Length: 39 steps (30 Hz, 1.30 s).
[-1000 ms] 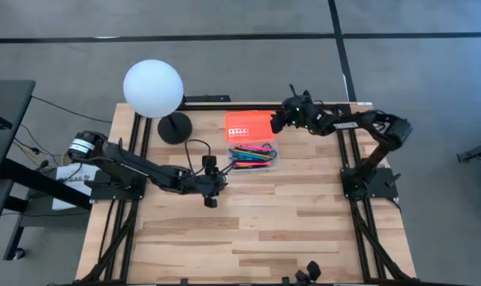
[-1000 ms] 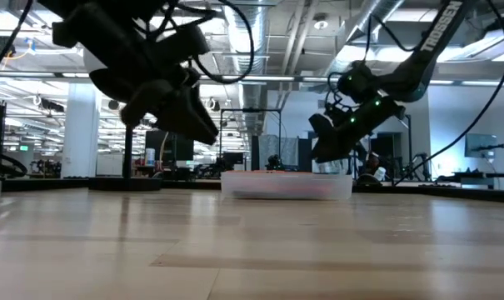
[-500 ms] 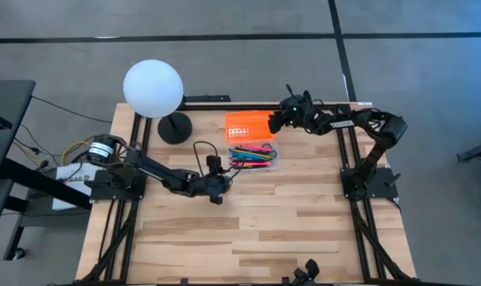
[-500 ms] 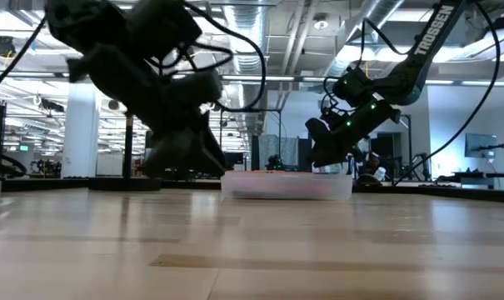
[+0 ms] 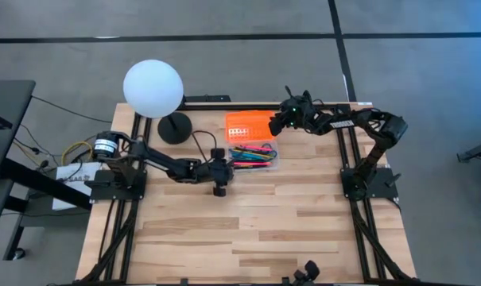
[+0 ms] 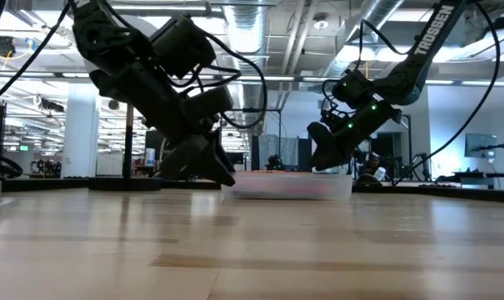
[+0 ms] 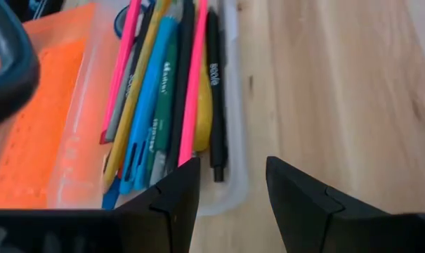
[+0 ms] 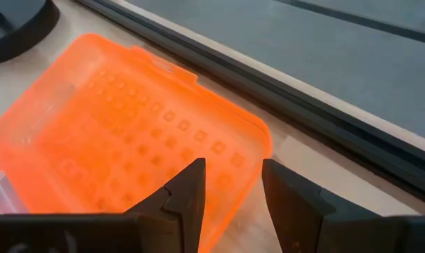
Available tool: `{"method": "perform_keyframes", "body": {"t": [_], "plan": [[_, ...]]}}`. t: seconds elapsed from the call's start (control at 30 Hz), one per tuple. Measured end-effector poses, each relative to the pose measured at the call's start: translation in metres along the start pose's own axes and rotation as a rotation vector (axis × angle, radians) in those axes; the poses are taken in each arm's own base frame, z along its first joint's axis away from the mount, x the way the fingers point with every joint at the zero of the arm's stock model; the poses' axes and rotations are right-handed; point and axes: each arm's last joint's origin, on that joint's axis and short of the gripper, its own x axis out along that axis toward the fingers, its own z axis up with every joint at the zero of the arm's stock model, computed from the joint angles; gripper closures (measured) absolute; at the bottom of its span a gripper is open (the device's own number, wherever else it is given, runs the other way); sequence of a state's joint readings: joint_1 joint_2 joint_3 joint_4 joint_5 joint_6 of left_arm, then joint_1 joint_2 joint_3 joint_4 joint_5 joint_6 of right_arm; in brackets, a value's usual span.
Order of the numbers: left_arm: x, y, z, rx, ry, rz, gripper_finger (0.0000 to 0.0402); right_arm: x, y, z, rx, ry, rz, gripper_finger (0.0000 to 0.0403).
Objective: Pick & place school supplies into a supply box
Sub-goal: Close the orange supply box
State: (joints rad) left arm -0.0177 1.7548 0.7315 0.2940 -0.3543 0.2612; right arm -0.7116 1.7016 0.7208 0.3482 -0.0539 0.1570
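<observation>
The supply box lies open near the table's far edge: its orange lid (image 5: 248,123) is folded back flat and its clear base (image 5: 254,156) rests on the wood. The pens, pencils and markers (image 7: 166,105) lie lengthwise in the base, pink, blue, green, yellow and black. My left gripper (image 5: 226,166) is open and low at the base's left end (image 7: 223,200), its fingers pointing along the pens. My right gripper (image 5: 273,124) is open, tilted down over the lid's right end (image 8: 247,140). The scissors do not show clearly.
A white globe lamp (image 5: 153,89) on a black round base (image 5: 175,127) stands left of the box, near the table's far left corner. Bare wood (image 5: 256,230) stretches over the near half of the table. Black frame rails run along both sides.
My left gripper has swung toward the table's right and far side and come down, ending low at the box's left end. It stays open. The right gripper has hardly moved over the lid.
</observation>
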Motion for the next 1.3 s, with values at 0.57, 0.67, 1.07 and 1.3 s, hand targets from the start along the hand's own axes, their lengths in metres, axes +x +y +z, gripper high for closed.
{"method": "perform_keyframes", "body": {"t": [0.57, 0.67, 1.07, 1.3], "plan": [[-0.002, -0.005, -0.002, -0.038, 0.026, -0.057, 0.0244, -0.007, 0.032, 0.002, -0.111, -0.021, 0.083, 0.0269], [-0.004, -0.010, -0.001, -0.043, 0.018, -0.089, 0.0244, -0.016, 0.038, 0.008, -0.129, -0.052, 0.103, 0.0269], [-0.016, -0.040, 0.013, -0.049, -0.042, -0.183, 0.0244, -0.057, 0.082, 0.021, -0.254, -0.143, 0.232, 0.0269], [-0.024, -0.055, 0.033, -0.037, -0.106, -0.283, 0.0244, -0.075, 0.111, 0.014, -0.332, -0.132, 0.299, 0.0269]]}}
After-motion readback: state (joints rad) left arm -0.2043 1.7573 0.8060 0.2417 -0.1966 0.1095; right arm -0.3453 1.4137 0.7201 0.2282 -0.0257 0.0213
